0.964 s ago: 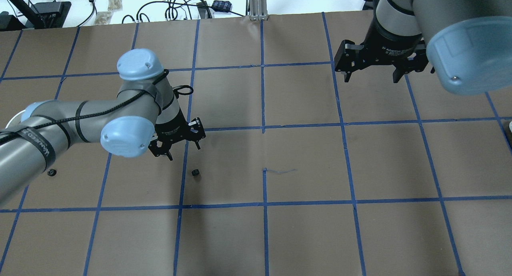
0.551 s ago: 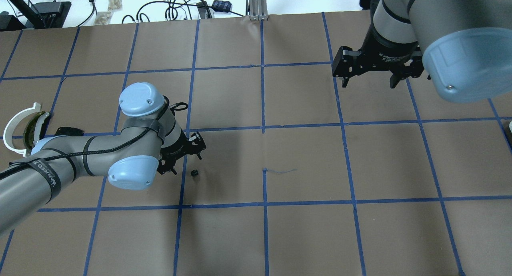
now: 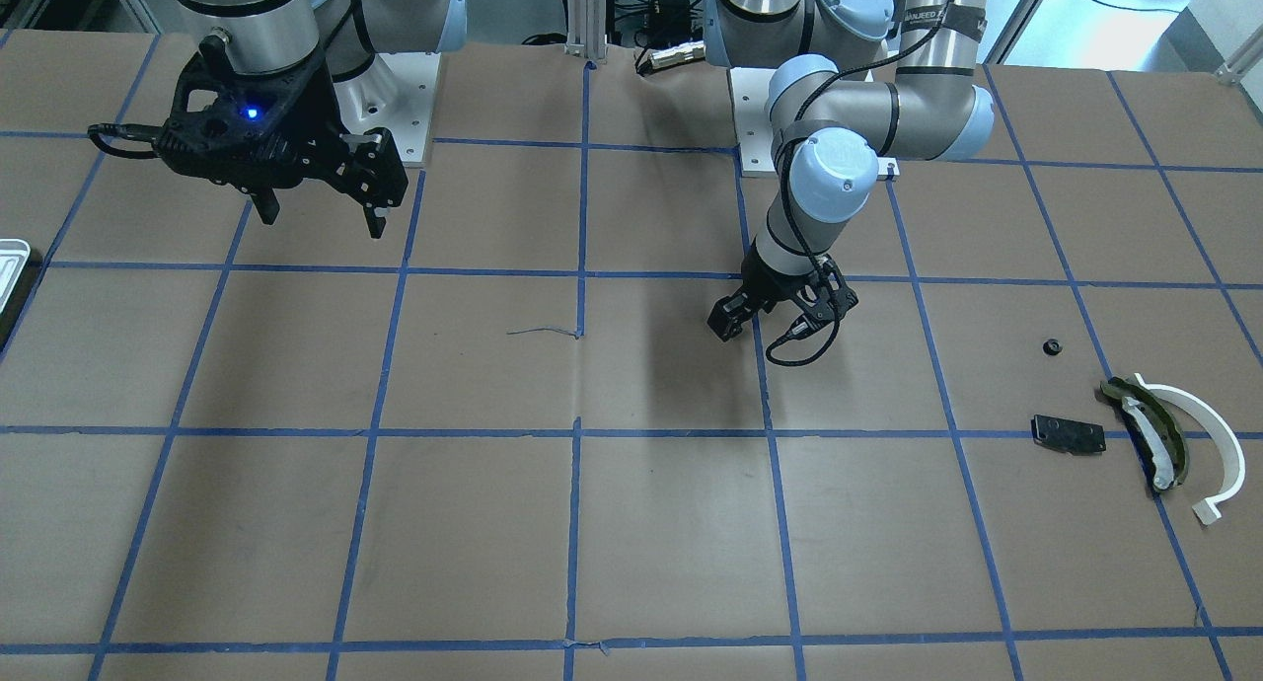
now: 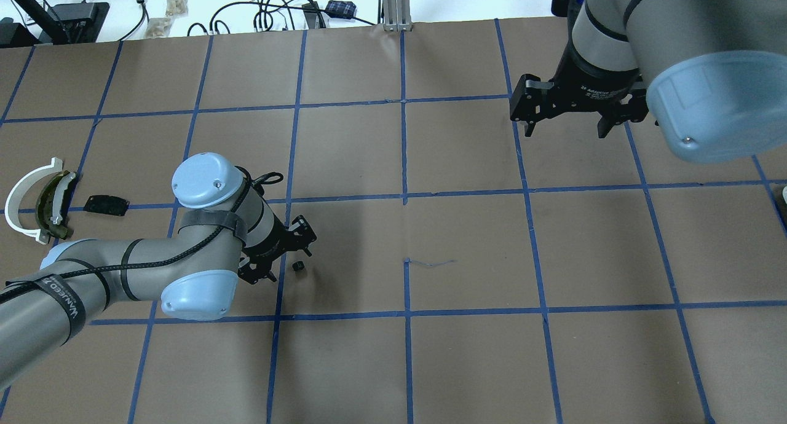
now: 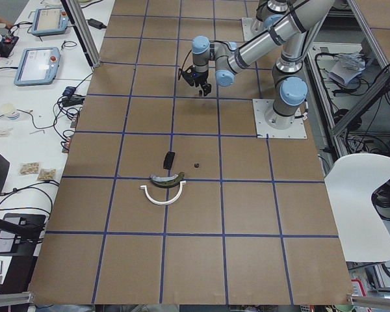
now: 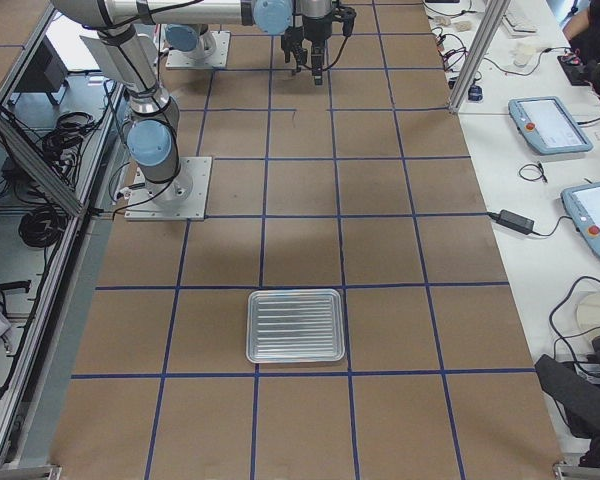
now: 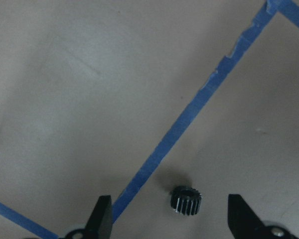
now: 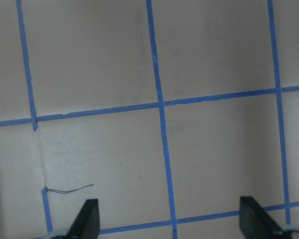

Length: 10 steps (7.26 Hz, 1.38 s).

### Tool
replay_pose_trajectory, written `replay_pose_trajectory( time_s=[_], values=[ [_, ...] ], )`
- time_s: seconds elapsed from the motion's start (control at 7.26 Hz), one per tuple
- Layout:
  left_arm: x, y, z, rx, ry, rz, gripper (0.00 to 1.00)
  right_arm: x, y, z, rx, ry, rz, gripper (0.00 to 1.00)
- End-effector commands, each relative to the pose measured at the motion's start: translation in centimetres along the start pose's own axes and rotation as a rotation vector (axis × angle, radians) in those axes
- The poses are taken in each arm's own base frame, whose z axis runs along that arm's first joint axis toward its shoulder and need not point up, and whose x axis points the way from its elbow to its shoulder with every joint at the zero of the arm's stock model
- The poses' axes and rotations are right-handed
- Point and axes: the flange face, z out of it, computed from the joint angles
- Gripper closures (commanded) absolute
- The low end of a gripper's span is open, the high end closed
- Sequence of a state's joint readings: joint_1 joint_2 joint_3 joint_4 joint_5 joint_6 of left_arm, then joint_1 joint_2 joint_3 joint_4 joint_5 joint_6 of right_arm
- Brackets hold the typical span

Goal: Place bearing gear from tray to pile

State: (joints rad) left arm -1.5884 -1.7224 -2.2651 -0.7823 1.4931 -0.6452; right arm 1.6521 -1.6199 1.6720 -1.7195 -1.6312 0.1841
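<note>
A small black bearing gear (image 4: pixel 299 266) lies on the brown paper near a blue tape line. My left gripper (image 4: pixel 289 264) is open and low over it. In the left wrist view the gear (image 7: pixel 185 200) sits between the two fingertips (image 7: pixel 102 214), untouched. The pile lies at the far left: a white arc (image 4: pixel 13 196), an olive-and-white curved piece (image 4: pixel 48 206) and a black plate (image 4: pixel 106 204). A second small black part (image 3: pixel 1052 346) lies near the pile. The silver tray (image 6: pixel 295 295) shows ridged and bare in the exterior right view. My right gripper (image 4: pixel 565 129) is open and empty, high above the table.
The table is covered with brown paper (image 4: pixel 467 350) marked in squares by blue tape. Cables and boxes (image 4: pixel 270 12) lie beyond the far edge. The tray's corner (image 3: pixel 10 257) shows at the front-facing view's left edge.
My left arm has swung toward the near side and its gripper has closed in on the gear, uncovering the pile. The right gripper has shifted slightly. The gear has not moved.
</note>
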Motion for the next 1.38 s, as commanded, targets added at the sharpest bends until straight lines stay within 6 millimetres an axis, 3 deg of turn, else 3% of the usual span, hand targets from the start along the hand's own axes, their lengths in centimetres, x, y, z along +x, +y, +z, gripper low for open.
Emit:
replay_pose_trajectory(
  time_s=[0.0,0.14,0.41,0.55,0.69,0.83,1.1,1.24],
  values=[
    [0.2,-0.4,0.6,0.006,0.011,0.006,0.29,0.0,0.0,0.0,0.000,-0.001,0.000,0.00],
    [0.1,-0.4,0.8,0.004,0.009,0.007,0.46,0.0,0.0,0.0,0.000,-0.001,0.000,0.00],
    [0.2,-0.5,0.7,0.005,0.012,0.050,1.00,0.0,0.0,0.0,0.000,-0.001,0.000,0.00],
    [0.1,-0.5,0.8,0.003,0.011,0.068,1.00,0.0,0.0,0.0,0.000,-0.001,0.000,0.00],
    [0.4,-1.2,-0.9,0.041,0.029,0.082,1.00,0.0,0.0,0.0,0.000,-0.001,0.000,0.00],
    [-1.0,-4.0,-2.8,0.050,0.027,0.125,1.00,0.0,0.0,0.0,0.000,-0.001,0.000,0.00],
    [-8.3,-11.4,-10.8,-0.017,-0.134,0.360,1.00,0.0,0.0,0.0,0.000,-0.002,0.000,0.00],
    [-15.2,-15.5,-13.8,-0.018,-0.200,0.492,1.00,0.0,0.0,0.0,0.000,-0.001,0.001,0.00]
  ],
)
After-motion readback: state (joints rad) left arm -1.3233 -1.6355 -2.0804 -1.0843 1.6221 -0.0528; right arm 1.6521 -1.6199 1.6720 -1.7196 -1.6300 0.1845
